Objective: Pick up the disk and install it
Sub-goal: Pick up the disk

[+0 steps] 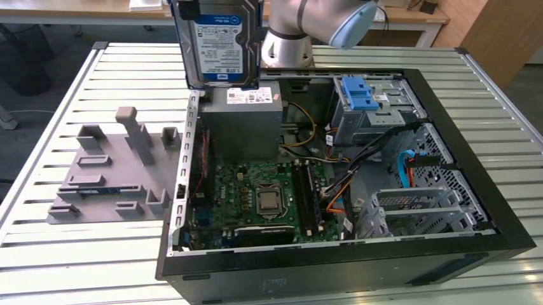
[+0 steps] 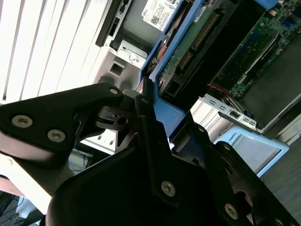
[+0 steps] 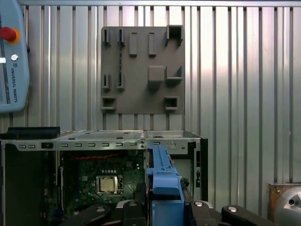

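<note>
Disk (image 1: 219,41): upright, long axis vertical, connector end up, above the open case (image 1: 479,159).
Gripper (image 3: 165,207): clamped on disk's blue rail.

Pale slatted metal table (image 1: 60,254) spanned the scene, and in the first wrist view its slats caught bright overhead glare. Behind it stood a light wooden desk (image 1: 416,19) with a white leg (image 1: 430,35). Wood-panelled cabinet (image 1: 496,35) sat at the exterior view's right. Dark grey floor (image 1: 42,95) at the exterior view's left, with a black shape (image 1: 25,63) on it, unclear what.
</note>
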`<action>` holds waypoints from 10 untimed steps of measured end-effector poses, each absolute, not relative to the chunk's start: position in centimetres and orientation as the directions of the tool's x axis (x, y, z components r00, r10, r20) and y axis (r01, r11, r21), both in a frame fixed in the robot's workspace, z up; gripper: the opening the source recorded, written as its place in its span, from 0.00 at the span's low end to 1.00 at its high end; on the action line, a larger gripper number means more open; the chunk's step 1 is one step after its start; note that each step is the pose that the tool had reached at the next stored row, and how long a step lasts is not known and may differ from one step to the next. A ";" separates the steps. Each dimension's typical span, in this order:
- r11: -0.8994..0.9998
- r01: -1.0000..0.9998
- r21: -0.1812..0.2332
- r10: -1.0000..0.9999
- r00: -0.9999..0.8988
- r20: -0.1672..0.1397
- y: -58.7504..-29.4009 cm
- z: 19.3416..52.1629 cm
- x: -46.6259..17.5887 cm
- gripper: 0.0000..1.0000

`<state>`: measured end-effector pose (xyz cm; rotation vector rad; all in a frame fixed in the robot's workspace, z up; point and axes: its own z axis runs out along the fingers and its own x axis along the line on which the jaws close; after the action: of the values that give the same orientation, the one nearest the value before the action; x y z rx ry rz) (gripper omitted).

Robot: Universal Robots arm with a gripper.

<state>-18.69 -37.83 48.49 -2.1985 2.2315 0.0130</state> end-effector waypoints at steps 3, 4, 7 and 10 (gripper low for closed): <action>0.015 -1.000 0.000 -1.000 -0.015 -0.012 -37.8 48.5 -18.4 0.36; 0.015 -1.000 0.000 -1.000 -0.015 -0.012 -37.8 48.5 -18.3 0.36; 0.015 -1.000 0.000 -1.000 -0.015 -0.012 -38.0 48.5 -18.2 0.36; 0.015 -1.000 0.000 -1.000 -0.015 -0.012 -38.2 48.5 -18.2 0.36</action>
<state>-18.18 -38.22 48.48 -2.1984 2.2316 0.0130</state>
